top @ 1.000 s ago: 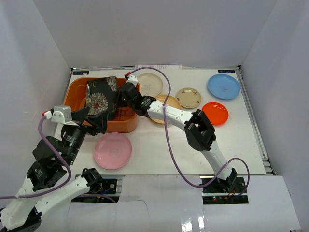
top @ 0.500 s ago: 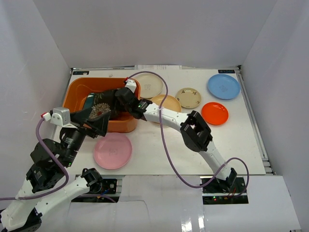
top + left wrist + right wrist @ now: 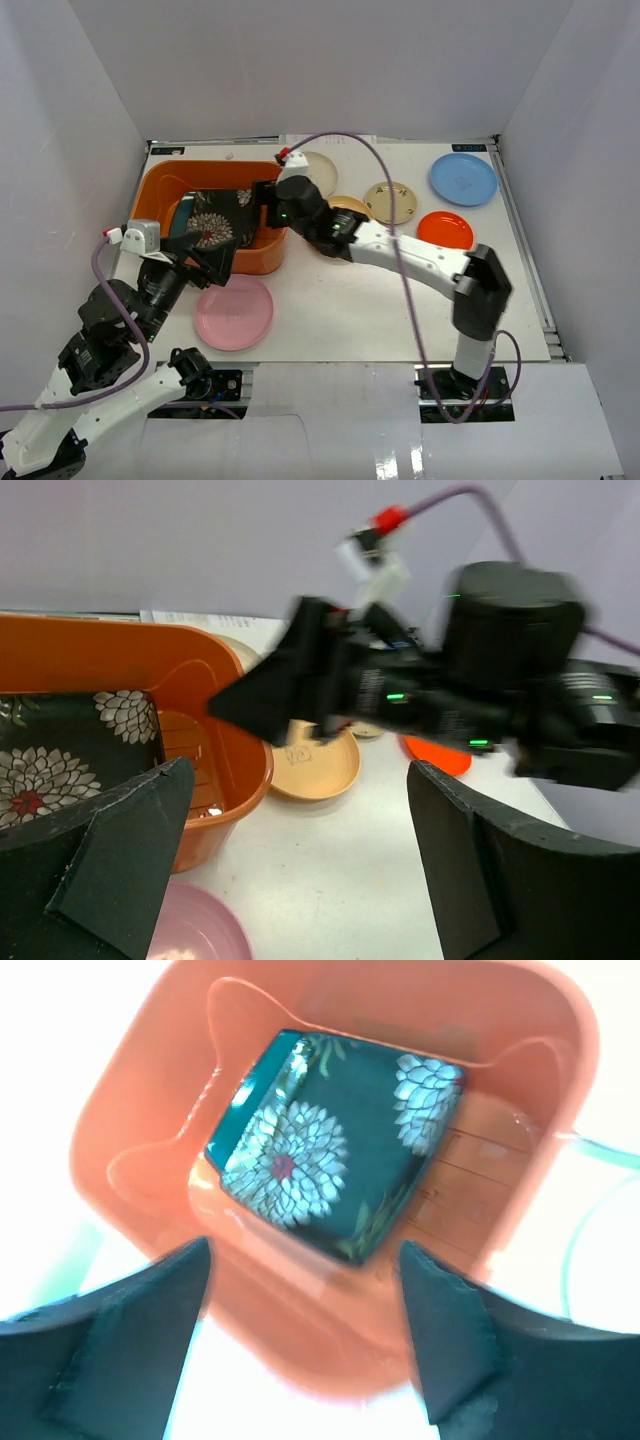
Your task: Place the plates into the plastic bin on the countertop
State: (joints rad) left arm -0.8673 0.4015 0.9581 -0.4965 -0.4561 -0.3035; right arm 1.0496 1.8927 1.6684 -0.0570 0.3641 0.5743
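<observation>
The orange plastic bin (image 3: 158,186) stands at the countertop's left rear. The square black floral plate (image 3: 214,216) lies in it, on top of a teal plate (image 3: 180,214) whose edge shows. My right gripper (image 3: 263,196) hovers open over the bin's right rim, with nothing between its fingers; its wrist view looks down on the floral plate (image 3: 330,1160) in the bin (image 3: 130,1090). My left gripper (image 3: 205,262) stands open and empty at the bin's front edge, above the pink plate (image 3: 233,312). In the left wrist view the gripper (image 3: 300,850) frames the right gripper and the peach plate.
A cream plate (image 3: 322,170) and a peach plate (image 3: 350,207) lie right of the bin, partly under the right arm. A tan plate (image 3: 390,202), an orange plate (image 3: 445,233) and a blue plate (image 3: 463,179) lie further right. White walls enclose the countertop (image 3: 340,300).
My right gripper has opened and let go of the floral plate, which went from standing tilted to lying flat in the bin. The right gripper has drawn back to the bin's right rim.
</observation>
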